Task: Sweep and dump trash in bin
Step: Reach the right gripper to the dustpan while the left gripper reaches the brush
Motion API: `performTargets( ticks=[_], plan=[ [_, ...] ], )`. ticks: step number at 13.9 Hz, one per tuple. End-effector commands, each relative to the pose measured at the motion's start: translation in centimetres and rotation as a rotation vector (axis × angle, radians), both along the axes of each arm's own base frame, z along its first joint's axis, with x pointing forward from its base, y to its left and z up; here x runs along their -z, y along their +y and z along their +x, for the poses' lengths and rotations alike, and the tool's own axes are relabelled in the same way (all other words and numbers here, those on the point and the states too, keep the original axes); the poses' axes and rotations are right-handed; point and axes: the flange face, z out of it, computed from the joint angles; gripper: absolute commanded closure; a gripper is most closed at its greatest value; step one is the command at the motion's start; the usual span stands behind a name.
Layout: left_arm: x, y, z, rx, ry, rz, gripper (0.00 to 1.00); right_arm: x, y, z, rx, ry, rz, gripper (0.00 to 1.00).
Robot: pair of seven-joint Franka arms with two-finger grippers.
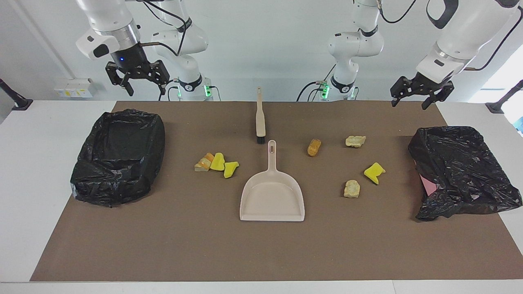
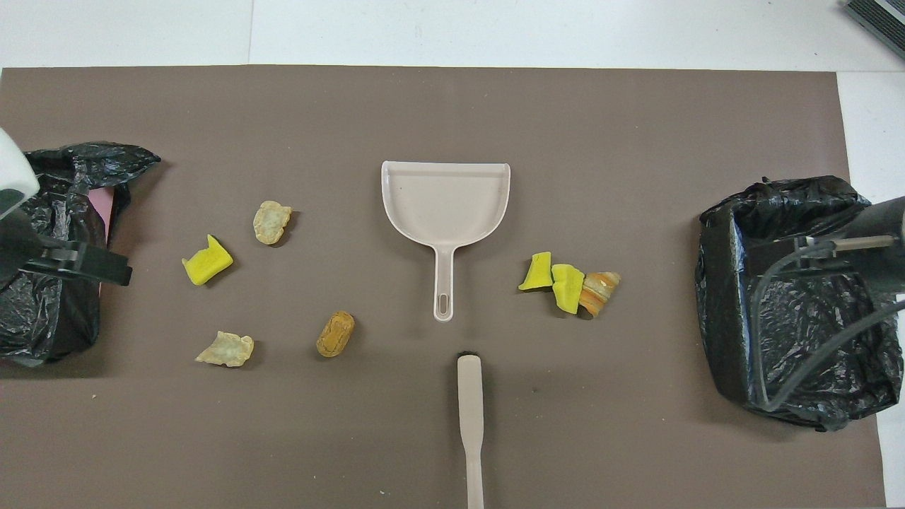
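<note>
Facing view:
- My right gripper hangs in the upper left of the frame, above the table's edge and just above the top of the open black-lined bin; its fingers are spread apart and hold nothing.
- My left gripper hangs in the upper right, above the mat's top edge, its fingers released and empty too.
- The crumpled black bag lies at the right of the frame.
- The dustpan lies flat in the centre, handle pointing up the frame toward the brush, which lies just above it without touching.
- The trash is in two groups: three lumps huddled together left of the dustpan handle, four scattered lumps to its right.

Overhead view:
- The dustpan sits mid-frame with its handle pointing down; the brush lies below it, running off the bottom edge.
- Three lumps touch one another right of the handle; four lumps are spread at centre left.
- My left gripper shows at the left edge over the bag's rim.
- My right arm's wrist overlaps the bin at the right edge.
</note>
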Motion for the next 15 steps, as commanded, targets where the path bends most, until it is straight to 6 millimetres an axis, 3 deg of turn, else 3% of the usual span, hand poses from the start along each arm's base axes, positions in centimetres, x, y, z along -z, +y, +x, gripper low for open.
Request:
performTargets(
  ticks=[1,6,9,11,14,15],
  plan=[
    [3.4,-3.5,-2.3,0.041,-0.016,-0.007,0.00,2.7,2.7,1.8,0.019,-0.002,-0.019,0.00],
    [9.1,-8.0,-4.6,0.028,-0.079,-0.047,0.00,9.9,11.2,4.9,0.037,0.033,-0.028,0.00],
    [12.5,-10.3,-5.5,0.053,-0.076,-0.075,0.00,13.9,15.2,6.2,0.071,0.034,-0.013,0.00],
    [15.0,-12.8,-7.0,0.058,-0.080,-0.074,0.00,17.0,19.3,6.6,0.096,0.032,0.018,0.00],
    [19.3,-16.9,-9.7,0.068,-0.090,-0.075,0.00,20.7,22.3,7.3,0.114,0.039,0.060,0.00],
    [20.9,-18.7,-11.3,0.066,-0.105,-0.081,0.00,21.9,24.2,6.8,0.095,0.049,0.071,0.00]
  ],
)
